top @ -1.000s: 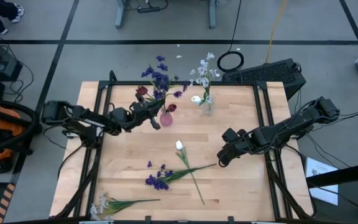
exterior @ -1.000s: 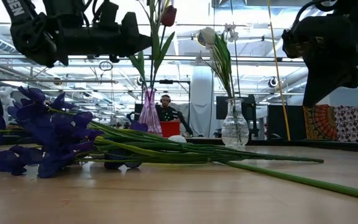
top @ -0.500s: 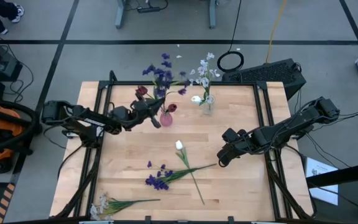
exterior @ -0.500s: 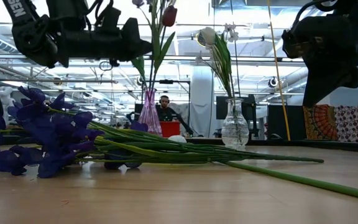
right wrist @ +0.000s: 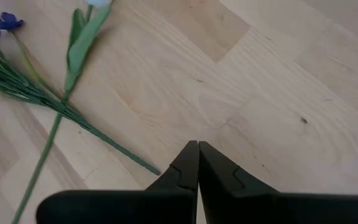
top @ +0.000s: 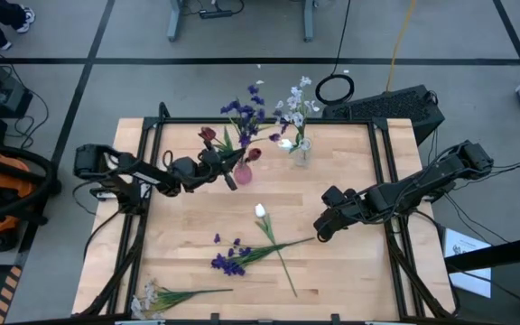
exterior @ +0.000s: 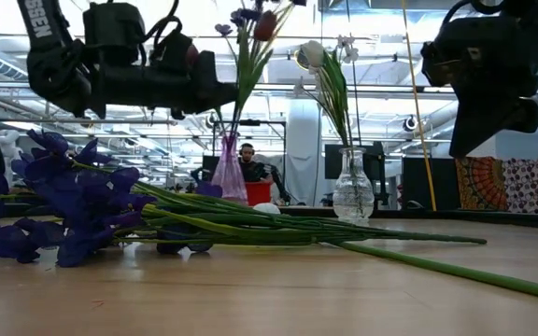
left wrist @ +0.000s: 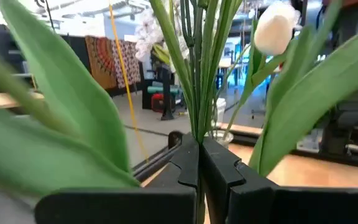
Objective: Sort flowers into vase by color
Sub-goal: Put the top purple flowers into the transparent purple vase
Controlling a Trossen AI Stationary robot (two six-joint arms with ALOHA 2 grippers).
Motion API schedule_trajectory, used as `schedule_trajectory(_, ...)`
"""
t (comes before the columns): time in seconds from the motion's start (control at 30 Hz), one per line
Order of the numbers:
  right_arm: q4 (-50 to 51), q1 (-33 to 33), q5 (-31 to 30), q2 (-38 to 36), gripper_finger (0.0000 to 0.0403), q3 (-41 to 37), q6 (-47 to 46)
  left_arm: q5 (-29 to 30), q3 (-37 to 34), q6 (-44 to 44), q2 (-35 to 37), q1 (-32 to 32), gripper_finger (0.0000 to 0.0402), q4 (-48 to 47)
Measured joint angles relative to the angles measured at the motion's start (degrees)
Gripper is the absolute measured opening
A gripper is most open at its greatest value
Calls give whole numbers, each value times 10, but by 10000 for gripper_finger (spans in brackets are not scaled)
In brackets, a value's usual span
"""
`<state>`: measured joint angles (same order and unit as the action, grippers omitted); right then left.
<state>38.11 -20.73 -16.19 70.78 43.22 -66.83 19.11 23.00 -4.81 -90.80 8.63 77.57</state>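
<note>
My left gripper (top: 229,171) is shut on a purple flower (top: 246,112), right at the pink vase (top: 242,173). That vase holds dark red tulips (top: 208,134). The clear vase (top: 301,155) beside it holds a white tulip (left wrist: 275,26) and white blossom sprays (top: 298,99). On the table lie a purple flower (top: 228,262), a white tulip (top: 261,211) and a spray of tiny white blossoms (top: 150,296). My right gripper (top: 320,232) hovers shut over bare wood, near those stems' ends. My left gripper pinches the purple flower's green stems (left wrist: 197,118) between its two fingers, well below the blossoms. The fingers come level from the table's left and lie across the stems. The flower stands nearly upright, blossoms leaning toward the far right, its lower end (exterior: 229,131) at the pink vase's mouth.
Black rails (top: 379,162) frame the table's left, right and far sides. The lying flowers' stems (top: 283,262) cross in the near middle. A person (exterior: 247,166) sits far behind the table. Bare wood lies between the vases and the lying flowers.
My left gripper has sunk a little and gone toward the table's right, to the pink vase, staying shut on the purple flower. The flower has tipped, its blossoms swinging toward the table's right and the clear vase. My right arm has kept still.
</note>
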Motion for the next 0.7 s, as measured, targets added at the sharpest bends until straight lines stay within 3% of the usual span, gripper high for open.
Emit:
schedule_trajectory(0.13, -3, 0, 0, 0, 0, 0, 0, 0, 0, 0, -39, -8, 6, 65)
schedule_trajectory(0.7, -2, 0, -3, 0, 0, 0, -11, 9, -34, 0, -54, -37, 6, 61)
